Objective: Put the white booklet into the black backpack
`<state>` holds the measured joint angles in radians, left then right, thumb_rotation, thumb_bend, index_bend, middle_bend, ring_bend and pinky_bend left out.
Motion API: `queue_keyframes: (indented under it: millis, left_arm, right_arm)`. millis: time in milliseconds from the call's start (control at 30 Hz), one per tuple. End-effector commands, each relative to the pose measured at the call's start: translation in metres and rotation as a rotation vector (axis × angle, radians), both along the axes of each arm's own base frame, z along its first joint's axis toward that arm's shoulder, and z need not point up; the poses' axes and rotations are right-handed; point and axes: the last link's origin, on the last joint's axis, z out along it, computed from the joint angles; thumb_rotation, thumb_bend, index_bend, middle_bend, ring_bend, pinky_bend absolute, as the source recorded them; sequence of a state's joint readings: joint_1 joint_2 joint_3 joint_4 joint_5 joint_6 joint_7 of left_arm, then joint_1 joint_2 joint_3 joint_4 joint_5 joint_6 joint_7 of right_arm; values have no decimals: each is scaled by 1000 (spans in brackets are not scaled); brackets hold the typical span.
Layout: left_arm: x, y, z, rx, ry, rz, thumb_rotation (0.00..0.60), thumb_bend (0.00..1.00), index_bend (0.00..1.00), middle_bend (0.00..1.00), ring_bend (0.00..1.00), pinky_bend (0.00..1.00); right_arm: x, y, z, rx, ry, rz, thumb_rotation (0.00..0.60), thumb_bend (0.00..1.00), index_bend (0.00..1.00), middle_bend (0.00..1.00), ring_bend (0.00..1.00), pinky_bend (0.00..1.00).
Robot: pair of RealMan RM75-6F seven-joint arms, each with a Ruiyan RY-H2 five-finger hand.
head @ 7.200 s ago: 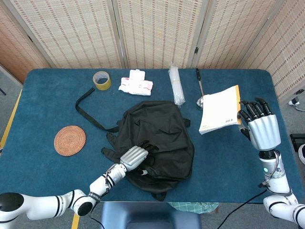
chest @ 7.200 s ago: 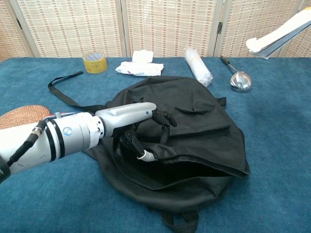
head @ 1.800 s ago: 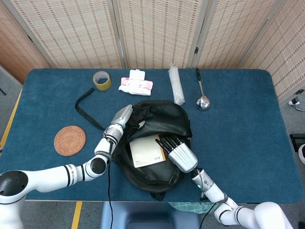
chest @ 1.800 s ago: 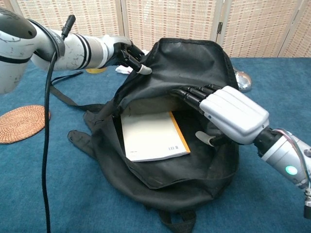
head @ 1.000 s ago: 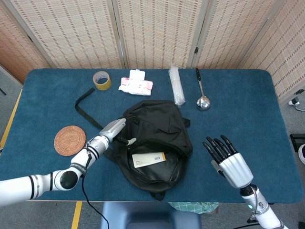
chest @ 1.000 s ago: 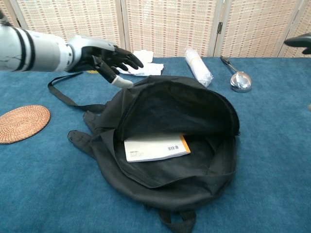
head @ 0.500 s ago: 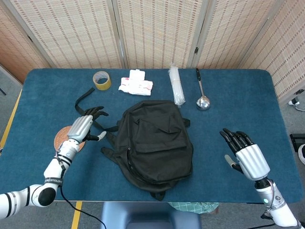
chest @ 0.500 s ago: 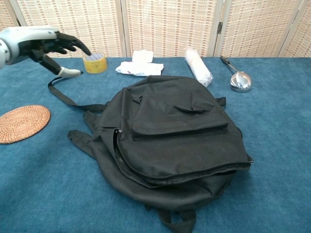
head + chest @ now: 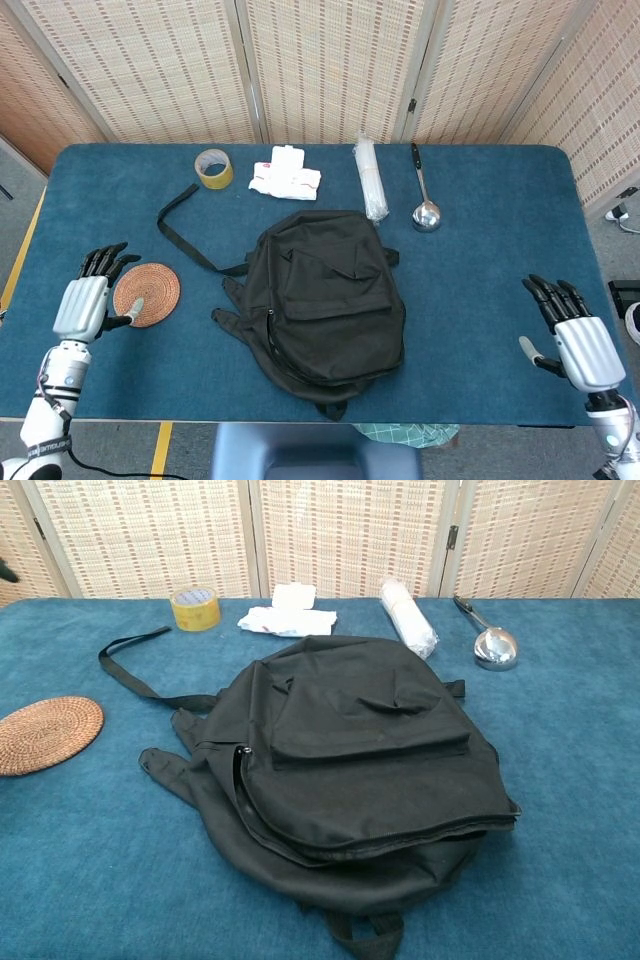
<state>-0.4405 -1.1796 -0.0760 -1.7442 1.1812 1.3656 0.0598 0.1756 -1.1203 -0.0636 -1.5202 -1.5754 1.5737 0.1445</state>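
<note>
Head view records both hands; the chest view shows neither, giving only a close look at the black backpack [image 9: 350,770] and the table items. Left hand [image 9: 85,300] sits at the table's left edge, fingers spread and holding nothing, its thumb just over the rim of the woven coaster [image 9: 147,294]. Right hand [image 9: 580,345] sits at the right edge, fingers likewise spread and empty. Backpack lies flat at the table [image 9: 500,250] centre, well apart from both hands, flap down over its opening. White booklet is not visible in either view; contents of the backpack cannot be seen. Behind the backpack: tape roll [image 9: 213,167], white packet [image 9: 286,174], stack of clear cups [image 9: 371,180], metal ladle [image 9: 424,200]
</note>
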Motion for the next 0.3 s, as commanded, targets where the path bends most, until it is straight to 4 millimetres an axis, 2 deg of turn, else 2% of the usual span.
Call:
queue_keyframes:
  millis: [33,167,300]
  left_arm:
    - [-14,-30,8,32,60,1,600,396,219,110,82,0]
    - [-25,-55,12,32,81,21,600,395,214,110,81,0]
    - [-33,-73,14,25,90,42,600,396,208,110,81,0]
  right_arm:
    - [-4,8,9,-15,-28,-32,600,379,84,78,113,54]
    - [-8,15,12,-11,-41,-55,600,379,73,71,100,42]
    - [-9,18,7,-20,-43,-76,600,379,63,71,95,41]
